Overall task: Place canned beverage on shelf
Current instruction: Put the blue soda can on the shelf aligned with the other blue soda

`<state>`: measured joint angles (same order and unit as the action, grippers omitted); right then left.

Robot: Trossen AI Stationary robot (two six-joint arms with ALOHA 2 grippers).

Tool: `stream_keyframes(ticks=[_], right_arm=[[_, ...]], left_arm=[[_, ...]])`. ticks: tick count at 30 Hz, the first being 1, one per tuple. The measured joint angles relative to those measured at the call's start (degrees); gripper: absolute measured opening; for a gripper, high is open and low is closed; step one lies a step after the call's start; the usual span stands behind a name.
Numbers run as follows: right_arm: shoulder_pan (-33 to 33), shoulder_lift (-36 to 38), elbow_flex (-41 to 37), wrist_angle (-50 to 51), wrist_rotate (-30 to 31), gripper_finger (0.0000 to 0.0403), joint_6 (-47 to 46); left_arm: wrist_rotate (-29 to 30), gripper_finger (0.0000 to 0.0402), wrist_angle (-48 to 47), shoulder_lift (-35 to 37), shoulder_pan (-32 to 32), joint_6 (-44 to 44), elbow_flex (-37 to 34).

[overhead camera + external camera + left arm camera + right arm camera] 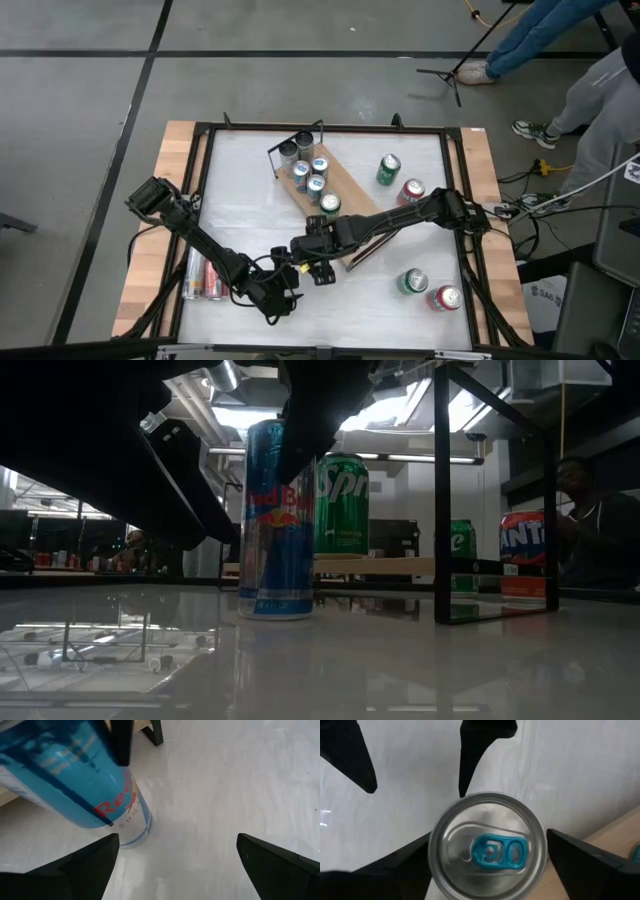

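We are seeing the right gripper (487, 865) hanging directly over the blue Red Bull can (276, 520), jaws spread wide to either side of its top, not gripping it. The can is standing upright on the white table (380, 300), lower centre of the high view, just off the near end of the shelf (345, 190). The left gripper (175, 865) is sitting beside the can, jaws wide and holding nothing
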<state>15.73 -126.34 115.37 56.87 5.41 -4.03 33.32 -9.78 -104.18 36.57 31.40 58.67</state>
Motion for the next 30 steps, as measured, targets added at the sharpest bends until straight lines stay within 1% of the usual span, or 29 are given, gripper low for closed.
stream_keyframes(ticks=[8, 12, 15, 21, 25, 30], right_arm=[[0.0, 0.0, 0.0, -0.1, -0.04, 0.0254, 0.0], [0.0, 0.06, 0.02, -0.28, -0.39, 0.0214, 0.82], [-0.02, 0.07, 0.02, -0.36, -1.49, 0.0211, 1.33], [-0.04, 0.33, 0.02, 0.03, -3.46, 0.0231, 1.41], [-0.04, 1.36, 0.0, 0.81, -3.93, 0.0225, 1.77], [-0.58, 4.58, 0.0, 2.76, -4.5, 0.022, 2.87]], left_arm=[[0.0, 0.0394, 0.0, 0.0, 0.0, 0.0, 0.0], [0.0, 0.0394, 0.0, 0.0, 0.0, 0.0, 0.0], [0.0, 0.0394, 0.0, 0.0, 0.0, 0.0, 0.0], [0.02, 0.0394, 0.0, 0.0, 0.32, -0.11, 0.0], [0.06, 0.0394, -0.01, 0.0, 0.94, -0.41, 0.0], [0.17, 0.0394, -0.02, 0.0, 1.54, -0.38, 0.0]])
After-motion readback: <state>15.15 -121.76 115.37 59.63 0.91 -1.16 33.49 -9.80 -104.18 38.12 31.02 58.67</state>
